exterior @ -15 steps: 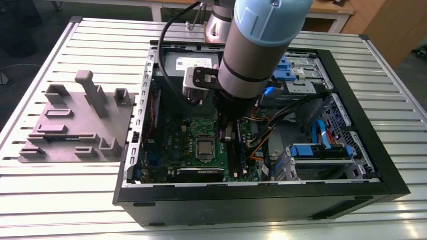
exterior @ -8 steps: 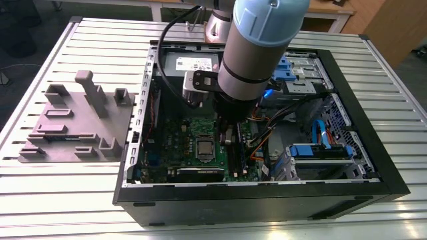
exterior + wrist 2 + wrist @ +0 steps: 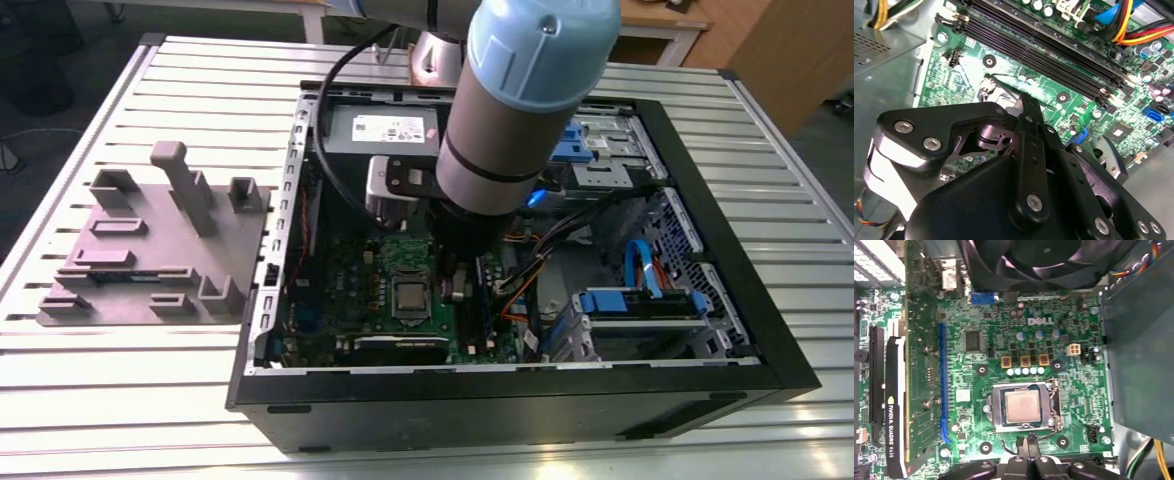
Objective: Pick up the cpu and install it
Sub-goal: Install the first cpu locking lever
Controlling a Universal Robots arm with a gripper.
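The cpu [image 3: 1023, 406], a small square chip with a silver-grey top, lies flat in the socket frame [image 3: 996, 407] on the green motherboard [image 3: 969, 385]. In the exterior view the cpu [image 3: 408, 296] shows in the middle of the board, inside the open computer case. My gripper [image 3: 461, 285] hangs just beside the socket, on the exterior view's right of it, over the memory slots. In the first wrist view the gripper [image 3: 1028, 444] tip sits a short way off the socket's edge. The fingers [image 3: 1026, 145] meet at a narrow tip and hold nothing; they look shut.
Long black memory slots [image 3: 1054, 55] run beside the socket. A black fan [image 3: 1039, 260] and the grey power-supply box [image 3: 387, 128] border the board. A graphics card [image 3: 896, 405] stands along one side. Cables [image 3: 534, 270] and blue drive bays [image 3: 641, 300] fill the case's other half. A grey fixture block [image 3: 154, 250] lies on the table.
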